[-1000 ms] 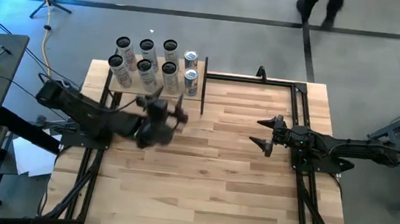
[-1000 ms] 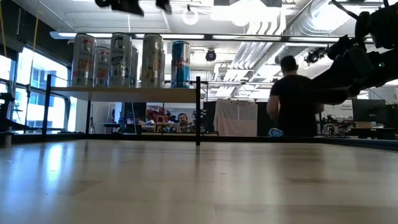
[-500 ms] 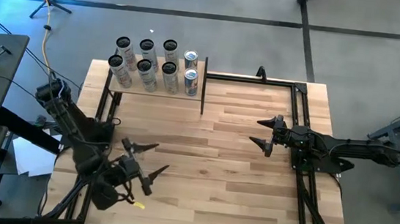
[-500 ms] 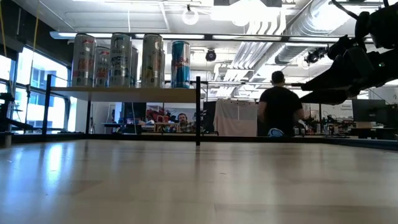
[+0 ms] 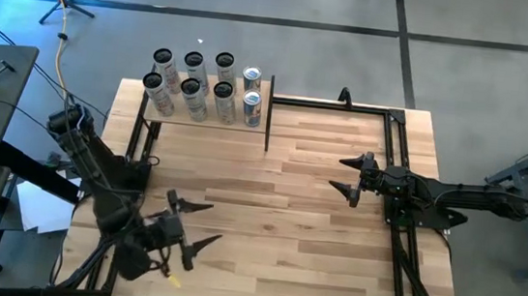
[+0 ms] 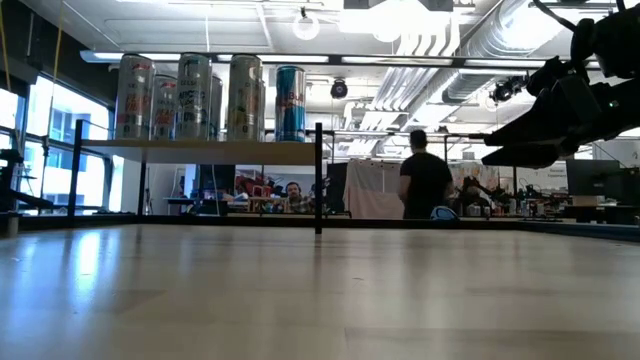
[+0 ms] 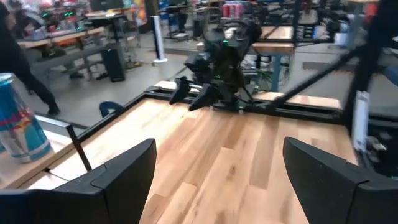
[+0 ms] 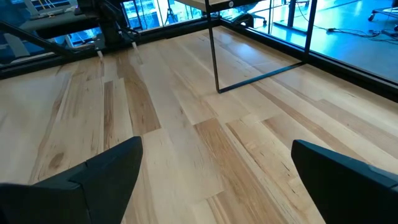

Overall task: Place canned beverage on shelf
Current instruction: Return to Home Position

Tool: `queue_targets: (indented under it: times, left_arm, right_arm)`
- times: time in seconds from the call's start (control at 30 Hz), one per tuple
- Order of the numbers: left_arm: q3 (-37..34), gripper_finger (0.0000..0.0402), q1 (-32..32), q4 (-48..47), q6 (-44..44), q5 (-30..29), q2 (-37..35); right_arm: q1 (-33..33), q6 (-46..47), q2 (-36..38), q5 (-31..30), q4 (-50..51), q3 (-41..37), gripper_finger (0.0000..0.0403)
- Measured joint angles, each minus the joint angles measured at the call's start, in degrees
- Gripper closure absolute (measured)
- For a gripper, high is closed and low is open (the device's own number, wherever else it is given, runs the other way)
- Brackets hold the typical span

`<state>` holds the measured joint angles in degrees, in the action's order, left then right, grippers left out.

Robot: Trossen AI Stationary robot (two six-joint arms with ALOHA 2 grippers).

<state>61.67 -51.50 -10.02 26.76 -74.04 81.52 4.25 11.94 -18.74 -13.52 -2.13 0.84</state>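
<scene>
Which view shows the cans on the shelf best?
The high view: all eight cans on the shelf show from above, in two rows of four. The low view shows them side-on, the near ones hiding others. The left wrist view catches only one blue can; the right wrist view shows none.

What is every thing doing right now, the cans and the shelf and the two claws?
Shelf: standing, loaded.
Cans: eight, all upright on it.
Left gripper: open, empty, above the table's left side.
Right gripper: open, empty, above the right side.
</scene>
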Motion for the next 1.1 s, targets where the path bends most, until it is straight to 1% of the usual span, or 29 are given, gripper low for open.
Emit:
queue_targets:
  times: [0.2,0.37,0.47,0.53,0.63,0.73,0.93,1.1]
  left_arm:
    - [0.07,0.0082,5.65,5.55,0.09,2.52,1.44]
    - [0.07,0.0083,11.09,6.86,0.14,7.53,1.42]
    - [0.07,0.0088,13.89,6.88,0.15,11.72,1.42]
    - [0.07,0.0099,15.69,6.85,0.15,14.02,1.28]
    - [0.07,0.0122,17.77,6.67,0.17,15.21,0.15]
    - [0.07,0.0148,20.16,5.32,0.19,16.59,-2.53]
    - [0.07,0.0188,26.67,-0.87,0.19,26.69,-8.93]
    - [0.02,0.0213,31.92,-5.82,0.81,31.57,-12.18]
  right_arm:
    - [-0.02,0.0,0.02,-0.02,0.0,0.0,0.0003]
    - [-0.02,-0.02,0.0,-0.01,0.0,0.0,0.0003]
    - [-0.01,0.0,0.02,-0.02,0.0,0.0,0.0003]
    - [0.0,-0.01,0.01,-0.01,0.0,0.0,0.0003]
    - [-0.01,-0.01,0.0,-0.01,0.0,0.0,0.0003]
    - [-0.02,-0.02,0.01,-0.01,0.0,0.0,0.0003]
    - [-0.02,-0.01,0.02,-0.01,0.0,0.0,0.0003]
    - [-0.02,-0.01,0.01,-0.01,0.0,0.0,0.0003]
